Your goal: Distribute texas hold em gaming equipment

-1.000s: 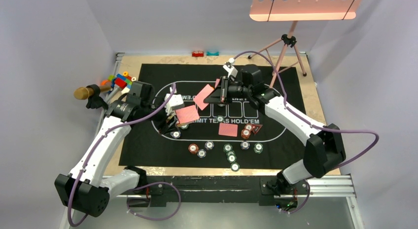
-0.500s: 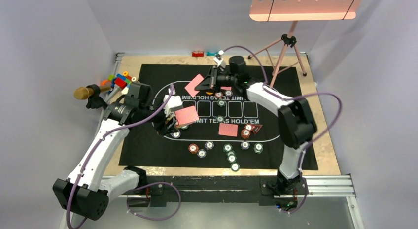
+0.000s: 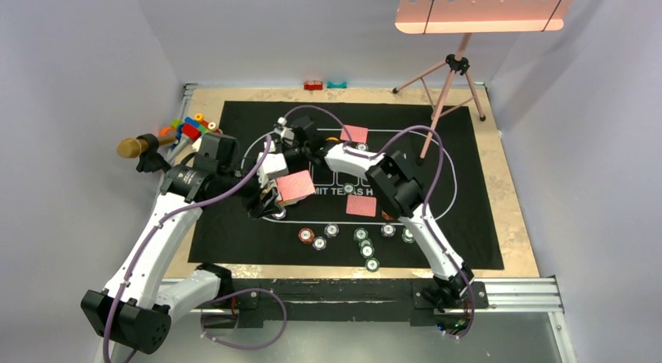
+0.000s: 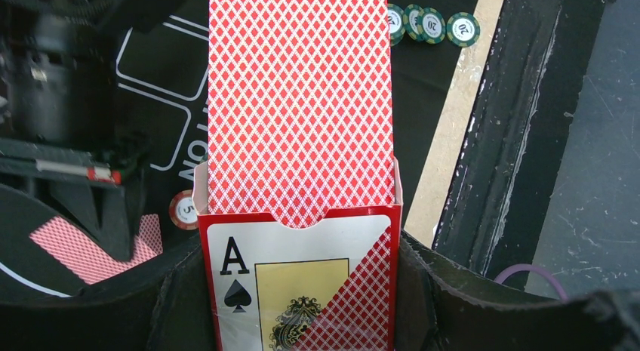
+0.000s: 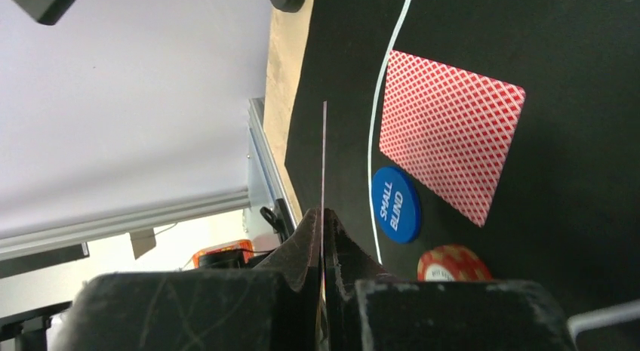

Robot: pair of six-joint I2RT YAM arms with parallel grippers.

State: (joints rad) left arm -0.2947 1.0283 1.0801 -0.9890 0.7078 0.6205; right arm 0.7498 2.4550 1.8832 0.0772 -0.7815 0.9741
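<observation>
My left gripper (image 4: pixel 298 290) is shut on an open card box (image 4: pixel 302 283) with an ace of spades on its front. Red-backed playing cards (image 4: pixel 300 102) stick out of its top. It hangs over the mat's left part (image 3: pixel 295 186). My right gripper (image 5: pixel 323 223) is shut on a single card (image 5: pixel 324 155), seen edge-on, just beyond the box (image 3: pixel 290 144). Below it lie a face-down card (image 5: pixel 453 132), a blue SMALL BLIND disc (image 5: pixel 395 204) and a red chip (image 5: pixel 453 264). Another card (image 3: pixel 361 206) and several striped chips (image 3: pixel 361 235) lie nearer the front.
The black hold'em mat (image 3: pixel 468 222) covers the table. Toy bricks (image 3: pixel 190 127) and a gold-headed microphone (image 3: pixel 134 147) sit at the far left. A pink music stand on a tripod stands at the back right. Two small blocks (image 3: pixel 314 86) lie by the back wall.
My right arm has swept left across the far side of the mat, still pinching its card, and now folds beside the card box. The left arm has barely moved.
</observation>
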